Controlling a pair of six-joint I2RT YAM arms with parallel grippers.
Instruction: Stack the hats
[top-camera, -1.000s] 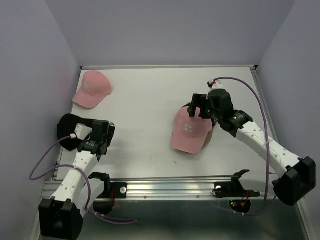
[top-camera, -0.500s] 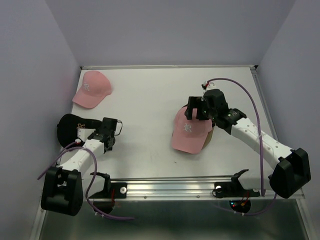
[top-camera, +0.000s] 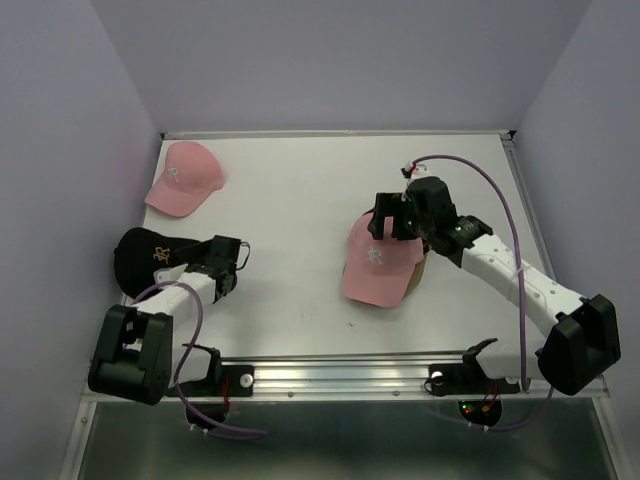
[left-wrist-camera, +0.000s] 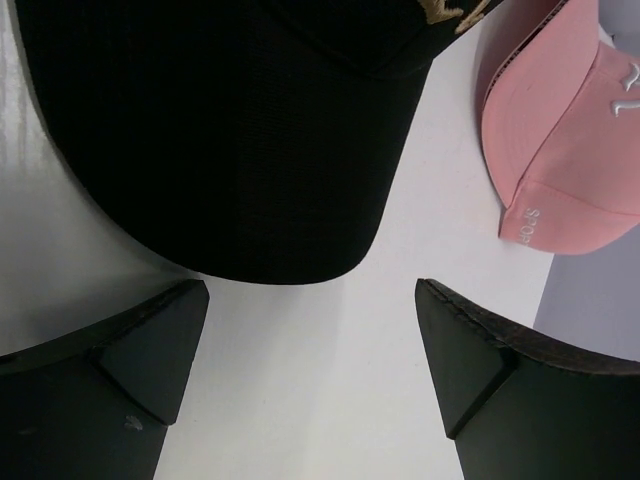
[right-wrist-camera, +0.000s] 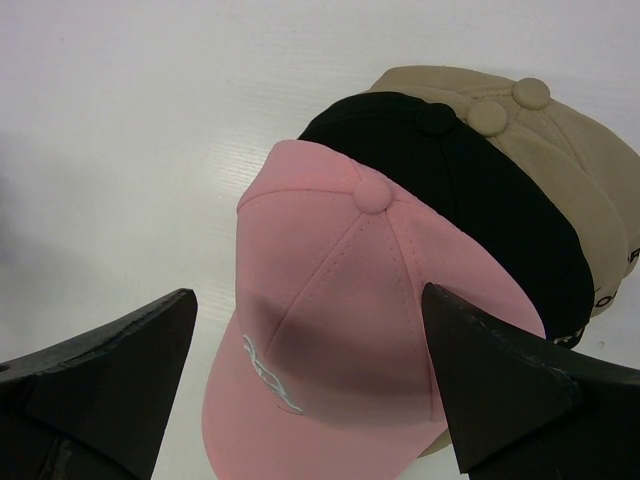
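Note:
A stack of hats sits right of centre with a pink hat (top-camera: 378, 262) on top. The right wrist view shows that pink hat (right-wrist-camera: 370, 300) over a black hat (right-wrist-camera: 480, 200) and two tan hats (right-wrist-camera: 570, 160). My right gripper (top-camera: 391, 224) (right-wrist-camera: 308, 295) is open and empty, hovering over the pink crown. A loose black hat (top-camera: 150, 255) (left-wrist-camera: 220, 130) lies at the left. My left gripper (top-camera: 200, 264) (left-wrist-camera: 312, 290) is open and empty, just short of its brim. A second pink hat (top-camera: 183, 177) (left-wrist-camera: 560, 150) lies at the far left.
The white table (top-camera: 290, 200) has a metal rail (top-camera: 340, 375) along its near edge. Lilac walls close in on the left, back and right. Purple cables loop from both arms.
My left arm has lowered and turned its gripper, which is still right of the brim. My right gripper shifted slightly left over the stack.

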